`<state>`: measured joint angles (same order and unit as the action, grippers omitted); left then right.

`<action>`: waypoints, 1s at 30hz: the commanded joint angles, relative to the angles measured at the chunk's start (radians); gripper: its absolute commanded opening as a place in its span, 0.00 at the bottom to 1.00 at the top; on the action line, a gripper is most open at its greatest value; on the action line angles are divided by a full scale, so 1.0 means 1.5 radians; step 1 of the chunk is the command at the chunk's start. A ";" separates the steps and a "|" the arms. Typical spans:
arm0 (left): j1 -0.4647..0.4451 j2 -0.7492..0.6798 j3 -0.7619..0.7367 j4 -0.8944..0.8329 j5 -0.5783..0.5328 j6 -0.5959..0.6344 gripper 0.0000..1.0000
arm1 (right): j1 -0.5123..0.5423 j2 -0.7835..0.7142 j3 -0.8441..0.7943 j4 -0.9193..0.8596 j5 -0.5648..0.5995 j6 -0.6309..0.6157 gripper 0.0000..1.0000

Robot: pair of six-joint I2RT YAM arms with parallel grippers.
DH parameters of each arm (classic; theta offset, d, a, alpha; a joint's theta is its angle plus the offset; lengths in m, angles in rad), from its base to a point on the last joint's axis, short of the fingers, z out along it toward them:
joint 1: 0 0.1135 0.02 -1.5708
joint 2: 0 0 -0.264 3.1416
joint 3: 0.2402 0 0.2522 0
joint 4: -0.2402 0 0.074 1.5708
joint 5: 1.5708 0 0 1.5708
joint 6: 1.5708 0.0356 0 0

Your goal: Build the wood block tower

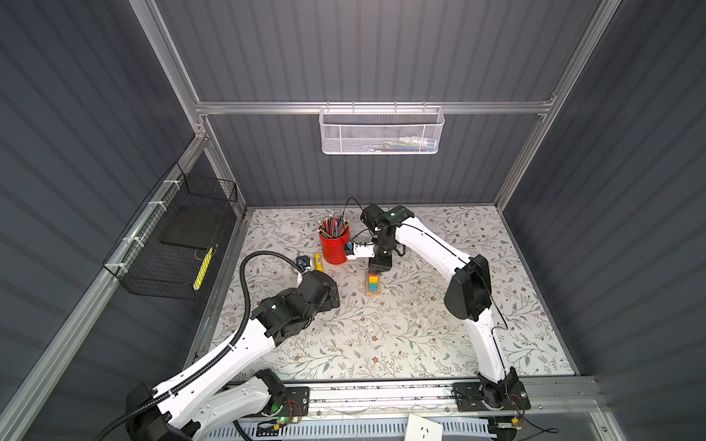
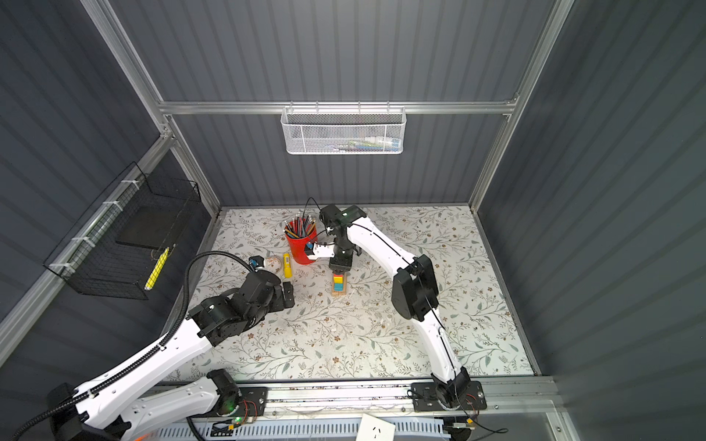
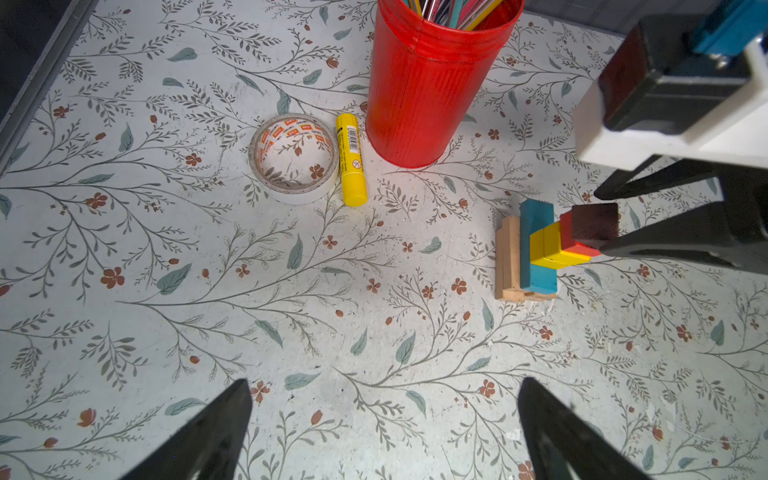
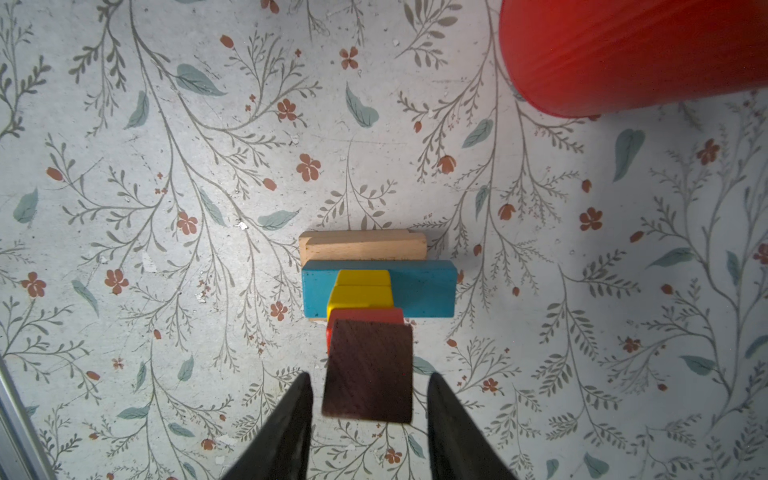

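1. The tower (image 1: 373,284) stands about midway between the left and right edges of the tabletop (image 1: 382,343), nearer the far edge. From the bottom up it has tan planks (image 4: 361,245), a blue plank (image 4: 424,291), two yellow cubes (image 4: 361,295), a red cube (image 4: 365,313) and a brown piece (image 4: 368,374) on top.
2. No block lies loose, so the building looks done. Only drawing the arm away cleanly seems left.
3. The right gripper (image 4: 370,376) straddles the brown piece. Its jaws are partly open with a gap on each side, and it holds nothing.
4. The left gripper (image 3: 384,382) is spread wide and empty over bare tabletop, toward the left edge.
5. The tabletop has a floral cover.
6. A red pencil cup (image 1: 334,246), a glue stick (image 1: 318,261) and a tape roll (image 3: 295,158) sit toward the far edge.
7. The walls are dark and ribbed, with a white mesh basket (image 1: 382,130) on the back one and a black wire basket (image 1: 172,244) on the left one.
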<state>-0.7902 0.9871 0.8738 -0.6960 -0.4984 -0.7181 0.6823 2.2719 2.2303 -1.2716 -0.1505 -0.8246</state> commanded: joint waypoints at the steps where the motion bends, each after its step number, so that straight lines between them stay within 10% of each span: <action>1: 0.005 0.004 0.003 -0.012 -0.010 -0.005 1.00 | 0.005 -0.014 0.009 -0.005 -0.015 -0.006 0.50; 13: 0.005 0.003 0.021 -0.015 -0.014 0.003 1.00 | -0.006 -0.146 -0.075 0.096 -0.070 0.060 0.60; 23: 0.038 0.020 0.048 0.020 -0.069 0.053 1.00 | -0.125 -0.532 -0.525 0.480 0.028 0.500 0.78; 30: 0.253 0.069 -0.012 0.162 -0.092 0.092 1.00 | -0.317 -0.749 -0.900 0.690 0.241 0.705 0.99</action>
<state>-0.5148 1.0603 0.9039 -0.5571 -0.5926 -0.6262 0.2768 1.1843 0.9989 -0.4110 0.0586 0.0391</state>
